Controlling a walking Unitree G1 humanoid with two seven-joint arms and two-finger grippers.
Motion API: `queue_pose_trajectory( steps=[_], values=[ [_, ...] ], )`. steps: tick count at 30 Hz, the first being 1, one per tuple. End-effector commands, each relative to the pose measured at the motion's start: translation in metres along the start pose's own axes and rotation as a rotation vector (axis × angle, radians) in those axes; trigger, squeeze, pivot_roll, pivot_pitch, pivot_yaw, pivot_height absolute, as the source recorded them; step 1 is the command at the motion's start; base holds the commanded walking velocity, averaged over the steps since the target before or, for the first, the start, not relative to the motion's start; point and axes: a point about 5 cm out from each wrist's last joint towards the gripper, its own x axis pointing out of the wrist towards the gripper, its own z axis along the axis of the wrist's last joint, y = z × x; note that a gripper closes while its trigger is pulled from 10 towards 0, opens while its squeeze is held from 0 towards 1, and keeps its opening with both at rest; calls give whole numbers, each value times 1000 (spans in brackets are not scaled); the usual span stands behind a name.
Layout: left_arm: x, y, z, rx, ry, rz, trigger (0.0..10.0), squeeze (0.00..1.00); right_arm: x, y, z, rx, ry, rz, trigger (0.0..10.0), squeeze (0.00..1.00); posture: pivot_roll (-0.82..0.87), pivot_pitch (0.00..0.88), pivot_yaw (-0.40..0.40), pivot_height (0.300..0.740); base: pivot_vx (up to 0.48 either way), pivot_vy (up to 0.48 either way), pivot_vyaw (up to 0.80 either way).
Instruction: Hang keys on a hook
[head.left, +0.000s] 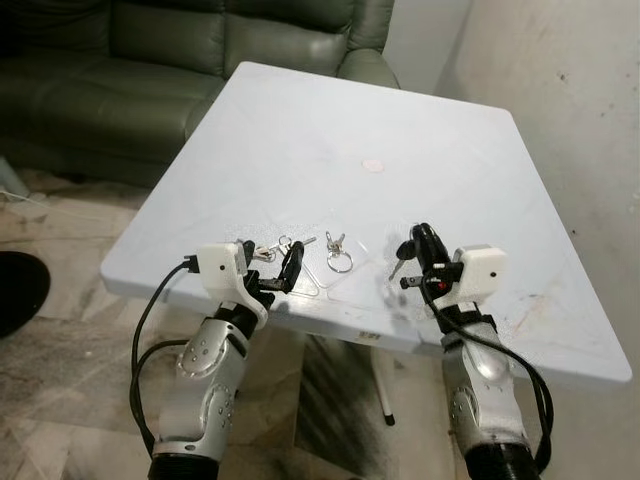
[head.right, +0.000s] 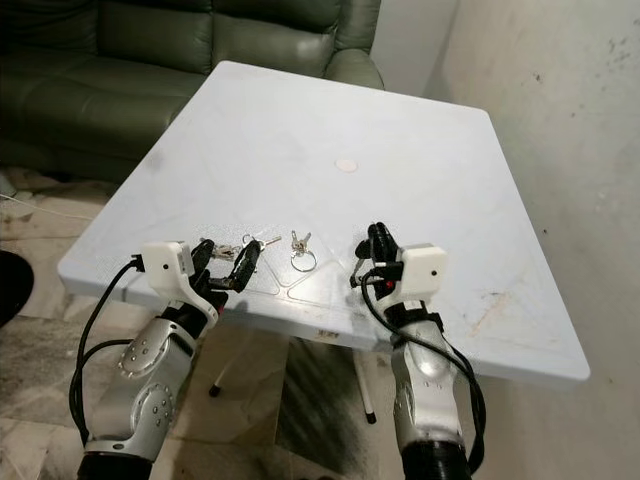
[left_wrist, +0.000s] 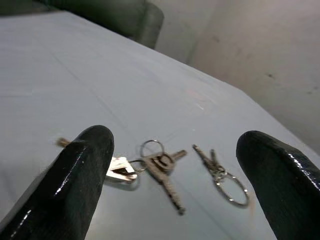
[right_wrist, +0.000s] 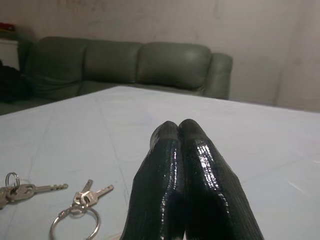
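Table (head.left: 300, 130): white, square, plastic, with a scuffed top and a small pinkish round mark (head.left: 373, 166) near its middle. One corner points toward the sofa; the near edge faces the robot.

Keys, set one (head.left: 272, 249): a small bunch of silver keys on a ring, lying flat close to the table's near edge, toward its left corner. A single longer key sticks out from the ring toward the table's middle.

Keys, set two (head.left: 338, 252): two short keys on a larger plain ring, lying flat near the near edge, just beside set one on its right, apart from it.

Left gripper (head.left: 268, 264): low over the near edge, fingers spread apart, one on each side of set one. In the left wrist view the two black fingertips (left_wrist: 80, 170) frame the bunch without touching it; nothing is held.

Right gripper (head.left: 420, 245): over the near edge, to the right of set two and apart from it. Its fingers are pressed together, as the right wrist view shows, holding a black-headed key, and they point toward the far side of the table.

Sofa (head.left: 200, 60): dark green, leather-like, behind the table's far-left edge.

Wall (head.left: 570, 90): pale, marked plaster along the table's right side.

Floor (head.left: 70, 300): worn, mottled tile under the table.
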Motion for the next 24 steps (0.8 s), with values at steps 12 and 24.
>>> queue_pose_trajectory(
  steps=[12, 24],
  values=[
    [2, 6, 9, 26, -54, 51, 10000, 0, -8, -11, 14, -85, 41, -138, 10000, 0, 33, 41, -109, 740, 0, 0, 0],
    [12, 31, 25, 55, -71, 128, 10000, 0, -7, -32, 18, -129, 66, -223, 10000, 0, 38, 0, -90, 740, 0, 0, 0]
  ],
)
